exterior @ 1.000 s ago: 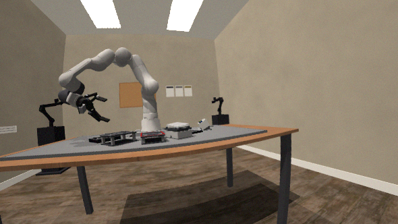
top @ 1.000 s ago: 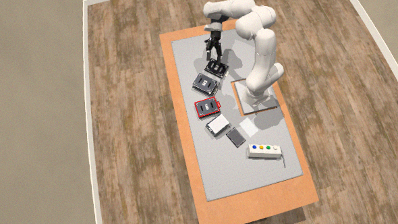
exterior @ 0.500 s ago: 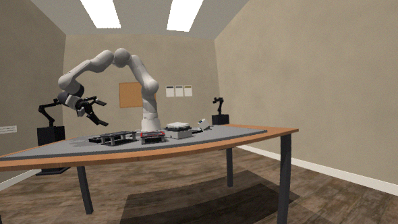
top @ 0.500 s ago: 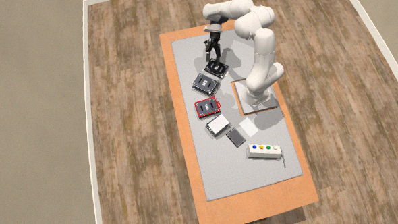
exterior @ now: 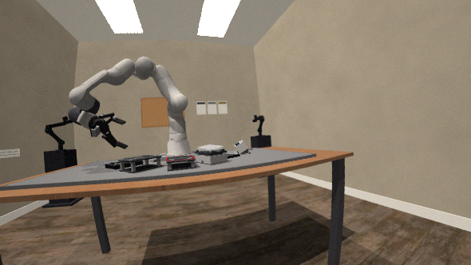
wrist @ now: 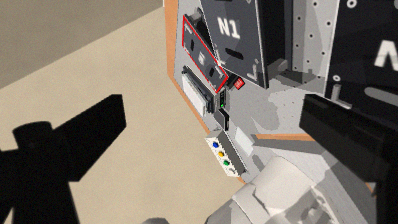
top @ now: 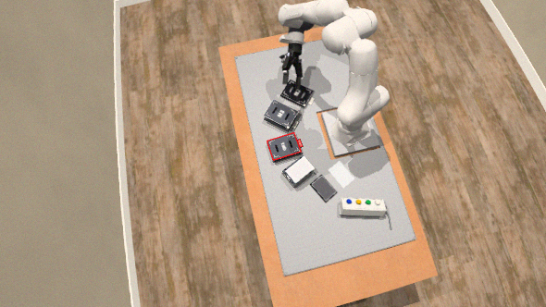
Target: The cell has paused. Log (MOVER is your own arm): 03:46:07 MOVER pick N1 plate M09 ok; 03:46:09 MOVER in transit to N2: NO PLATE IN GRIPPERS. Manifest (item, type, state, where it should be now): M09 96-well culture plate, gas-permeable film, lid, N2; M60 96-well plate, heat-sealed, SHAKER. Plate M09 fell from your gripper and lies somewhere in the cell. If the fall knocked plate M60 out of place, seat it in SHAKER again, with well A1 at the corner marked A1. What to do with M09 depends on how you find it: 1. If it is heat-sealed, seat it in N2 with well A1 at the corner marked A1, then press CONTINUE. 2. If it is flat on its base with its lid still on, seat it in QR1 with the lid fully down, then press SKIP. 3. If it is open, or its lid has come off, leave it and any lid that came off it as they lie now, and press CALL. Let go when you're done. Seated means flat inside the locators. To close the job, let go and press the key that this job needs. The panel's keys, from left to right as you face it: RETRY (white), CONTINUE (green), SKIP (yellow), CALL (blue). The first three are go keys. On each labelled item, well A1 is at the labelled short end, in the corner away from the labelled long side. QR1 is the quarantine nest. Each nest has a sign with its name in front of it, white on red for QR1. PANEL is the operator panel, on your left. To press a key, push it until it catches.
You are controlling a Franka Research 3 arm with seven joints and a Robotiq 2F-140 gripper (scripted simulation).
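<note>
My gripper [top: 291, 69] is open and empty, high above the far end of the mat, over the black N2 nest [top: 295, 97]; it also shows in the side view [exterior: 113, 132]. The N1 nest [top: 283, 118] and the red-edged QR1 nest [top: 284, 146] are both empty. A white-topped plate [top: 298, 170] sits on the shaker past QR1. A dark plate [top: 323, 188] lies flat on the mat beside the shaker. A pale flat rectangle [top: 341, 174], like a lid, lies apart from it, toward the arm's base. The wrist view shows the N1 nest [wrist: 235, 35], the QR1 nest [wrist: 202, 52] and the dark plate [wrist: 223, 119].
The operator panel [top: 363, 207] stands past the dark plate, with blue, yellow, green and white keys; it also shows in the wrist view [wrist: 225, 157]. The arm's base [top: 352, 134] stands at the mat's right side. The table's orange rim surrounds the mat.
</note>
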